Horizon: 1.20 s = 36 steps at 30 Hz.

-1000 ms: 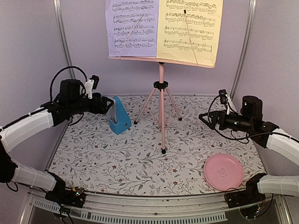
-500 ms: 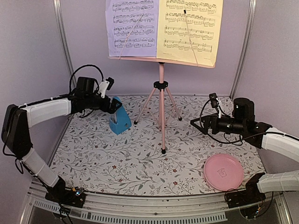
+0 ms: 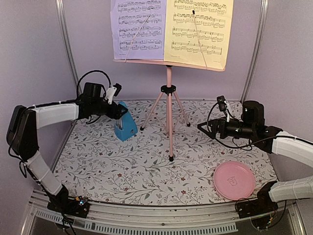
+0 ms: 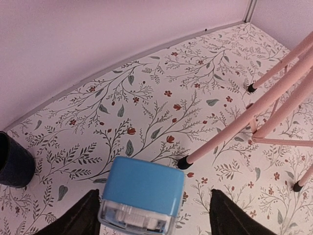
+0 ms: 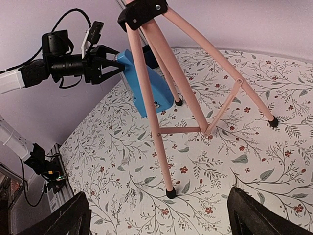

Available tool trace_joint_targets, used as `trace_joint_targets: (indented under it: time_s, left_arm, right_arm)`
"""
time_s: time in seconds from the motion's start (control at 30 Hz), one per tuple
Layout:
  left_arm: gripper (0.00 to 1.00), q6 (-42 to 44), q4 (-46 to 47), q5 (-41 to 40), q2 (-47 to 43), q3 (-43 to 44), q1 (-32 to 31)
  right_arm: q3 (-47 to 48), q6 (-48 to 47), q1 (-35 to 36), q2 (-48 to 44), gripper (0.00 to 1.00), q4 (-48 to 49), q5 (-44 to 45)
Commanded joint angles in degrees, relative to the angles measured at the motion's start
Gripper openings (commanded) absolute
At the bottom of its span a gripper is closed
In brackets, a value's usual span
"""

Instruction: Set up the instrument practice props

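Note:
The pink tripod music stand [image 3: 169,98] stands at the back middle, with a lavender sheet [image 3: 138,28] and a yellow sheet [image 3: 198,29] on its desk. The blue pyramid metronome [image 3: 125,124] stands left of it. My left gripper [image 3: 119,112] is open just above the metronome's top [image 4: 142,193], its fingers [image 4: 78,218] on either side without touching. My right gripper [image 3: 205,127] is open and empty, right of the stand and pointing at its legs [image 5: 156,112]. The metronome also shows in the right wrist view [image 5: 146,88].
A round pink plate [image 3: 234,180] lies at the front right. A small dark blue cup [image 4: 13,161] stands by the back left wall, behind the metronome. The enclosure walls are close on both sides.
My left gripper has moved right and forward over the metronome's top. My right gripper has moved left toward the stand's legs. The metronome and stand have not moved.

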Motion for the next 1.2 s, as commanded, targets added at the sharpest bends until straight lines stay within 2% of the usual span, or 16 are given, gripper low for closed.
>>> trace_joint_targets:
  time_s: [0.0, 0.07, 0.2, 0.4, 0.6, 0.8, 0.97, 1.17]
  left_arm:
    - [0.70, -0.89, 1.73, 3.21, 0.32, 0.05, 0.39]
    - [0.61, -1.45, 1.04, 3.84, -0.09, 0.12, 0.33]
    - [0.50, -3.95, 2.59, 3.13, -3.44, -2.43, 0.33]
    - [0.42, -6.69, 1.70, 1.68, -9.73, -6.72, 0.19]
    - [0.37, -11.19, 2.14, 4.20, -16.77, -11.95, -1.55]
    - [0.35, -14.06, 0.65, 4.05, -22.74, -15.72, -6.82]
    - [0.34, -17.17, 1.00, 1.40, -25.26, -19.03, -14.06]
    - [0.34, -21.94, 1.12, -9.80, -24.44, -19.58, -24.41]
  right_arm:
    - [2.66, -0.42, 0.45, 0.43, 0.99, 1.75, -0.67]
    - [2.81, -0.44, 0.45, 0.31, 0.99, 1.70, -0.56]
    - [3.20, -0.37, 0.54, 0.38, 0.99, 1.67, -0.80]
    - [3.47, -0.40, 0.78, -0.30, 0.99, 1.27, -0.73]
    - [3.73, -0.44, 1.38, -0.34, 0.99, 0.98, -1.30]
    - [3.67, -0.25, 2.18, 0.28, 0.99, 1.49, -1.93]
    - [4.09, -0.91, 3.61, 0.95, 0.99, 1.24, -1.73]
    - [3.96, -0.71, 6.13, 2.00, 0.99, 2.00, -0.82]
